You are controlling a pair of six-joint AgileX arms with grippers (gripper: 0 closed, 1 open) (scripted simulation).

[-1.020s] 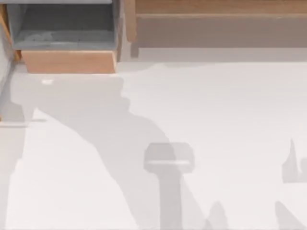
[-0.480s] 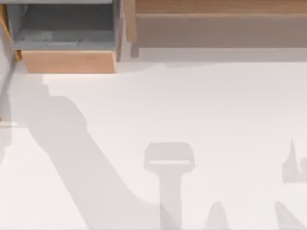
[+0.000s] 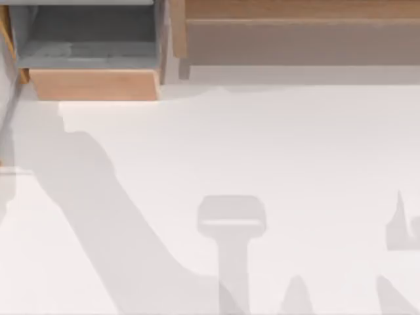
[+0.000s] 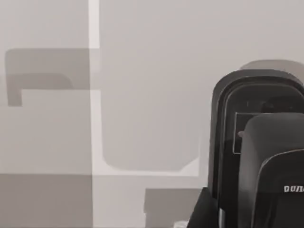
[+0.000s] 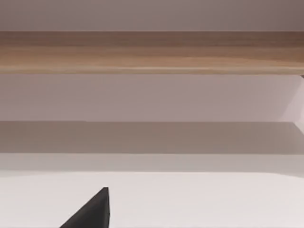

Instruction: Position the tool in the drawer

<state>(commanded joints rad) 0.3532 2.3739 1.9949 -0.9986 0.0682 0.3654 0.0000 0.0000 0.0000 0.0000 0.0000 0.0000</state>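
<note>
The drawer (image 3: pixel 94 84) stands pulled out at the table's far left, its tan wood front panel facing the table and its grey floor (image 3: pixel 85 49) open to view. The tool is out of view. A black tip of my right gripper (image 5: pixel 95 213) pokes into the right wrist view, low over the white table and facing the wooden cabinet front (image 5: pixel 152 52). In the left wrist view a large black arm housing (image 4: pixel 256 152) stands over the white table top.
The long wooden cabinet front (image 3: pixel 295 33) runs along the far edge to the right of the drawer. Arm shadows (image 3: pixel 98 216) lie across the white table (image 3: pixel 295 151), with a T-shaped one (image 3: pixel 231 223) near the middle front.
The broad arm shadow on the table's left has swung left and narrowed since a second ago. In the last half second almost nothing has moved.
</note>
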